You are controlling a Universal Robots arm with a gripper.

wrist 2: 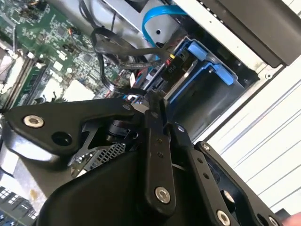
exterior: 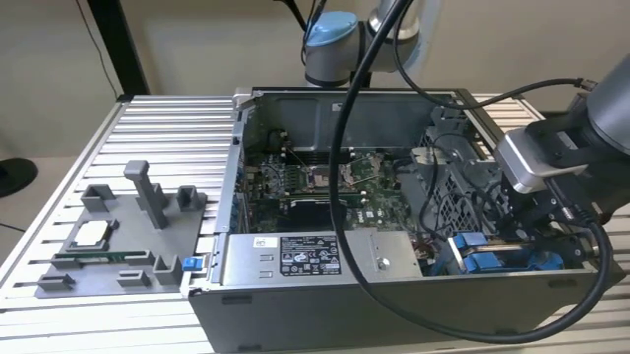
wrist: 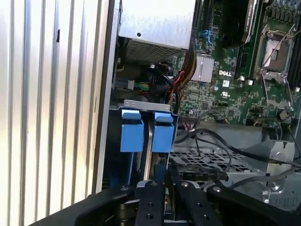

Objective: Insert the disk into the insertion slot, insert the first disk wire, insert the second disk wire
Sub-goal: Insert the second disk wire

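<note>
Jaws look clenched, fingers together; your gripper (wrist 2: pixel 153 101) hangs at the disk's (wrist: pixel 146 141) rear edge. That disk sits seated in the insertion slot (exterior: pixel 497 258), blue tabs outward, so wires can reach its connectors.

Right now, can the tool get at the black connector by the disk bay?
Probably yes. The tool sits just short of the black connector at the blue carrier, with nothing between them. Loose black cables lie close alongside and could snag.
</note>
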